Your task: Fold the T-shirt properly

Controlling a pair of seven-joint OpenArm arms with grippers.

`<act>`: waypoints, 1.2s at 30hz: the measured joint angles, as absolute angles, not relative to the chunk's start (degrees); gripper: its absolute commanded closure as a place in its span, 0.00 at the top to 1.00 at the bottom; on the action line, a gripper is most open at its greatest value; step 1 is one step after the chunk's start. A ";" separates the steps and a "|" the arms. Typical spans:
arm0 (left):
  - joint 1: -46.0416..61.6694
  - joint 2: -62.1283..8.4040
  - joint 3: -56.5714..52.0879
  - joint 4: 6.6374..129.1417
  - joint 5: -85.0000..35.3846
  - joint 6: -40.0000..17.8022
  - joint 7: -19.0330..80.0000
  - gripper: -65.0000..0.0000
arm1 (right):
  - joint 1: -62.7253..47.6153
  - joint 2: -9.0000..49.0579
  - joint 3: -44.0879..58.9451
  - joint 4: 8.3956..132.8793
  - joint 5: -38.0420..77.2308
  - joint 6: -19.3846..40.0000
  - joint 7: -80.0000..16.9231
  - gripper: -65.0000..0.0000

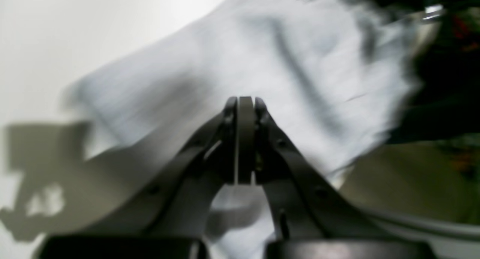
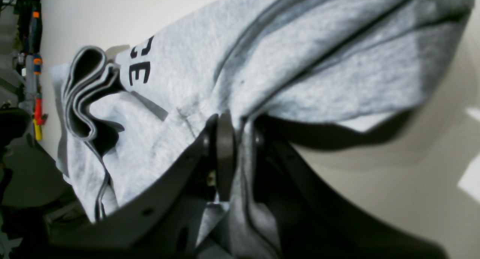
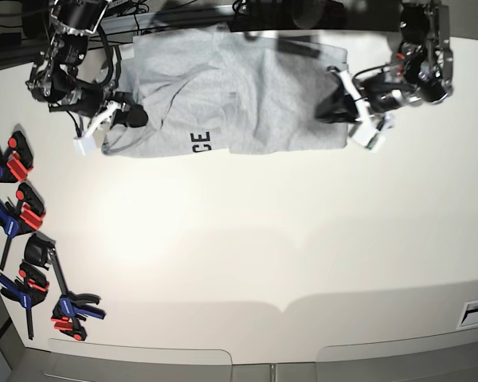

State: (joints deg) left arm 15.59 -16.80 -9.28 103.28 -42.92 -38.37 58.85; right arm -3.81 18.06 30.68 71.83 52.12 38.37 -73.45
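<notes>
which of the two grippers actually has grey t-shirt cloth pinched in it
The right gripper: the heather-grey cotton T-shirt runs between its fingers. The left gripper is shut with nothing visible between them.

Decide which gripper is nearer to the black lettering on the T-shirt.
Right. The right gripper grips the T-shirt edge just beside the black lettering; the left gripper is at the opposite edge, far across the cloth.

T-shirt (image 3: 247, 99) lay on the table (image 3: 263, 239) at the far edge | right gripper (image 3: 135, 118) at its left end | left gripper (image 3: 334, 107) at its right end | clamps (image 3: 28, 255) near-left
</notes>
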 measured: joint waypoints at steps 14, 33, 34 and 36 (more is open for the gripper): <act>22.31 -16.69 -15.09 94.19 -29.71 -31.14 47.51 0.00 | -3.92 9.13 30.46 90.45 65.60 39.66 -80.86 0.00; 23.46 -16.69 -15.11 94.04 -29.98 -31.31 46.59 0.00 | -12.16 -8.56 -4.03 105.89 33.63 39.66 -64.40 0.00; 23.46 -16.69 -15.11 94.04 -29.98 -31.31 46.63 0.00 | -12.01 -8.56 -5.76 105.86 30.70 39.35 -62.96 0.00; 23.46 -16.69 -15.11 94.04 -30.02 -31.33 46.65 0.00 | -11.90 -8.56 -9.13 105.89 26.09 36.58 -59.96 0.00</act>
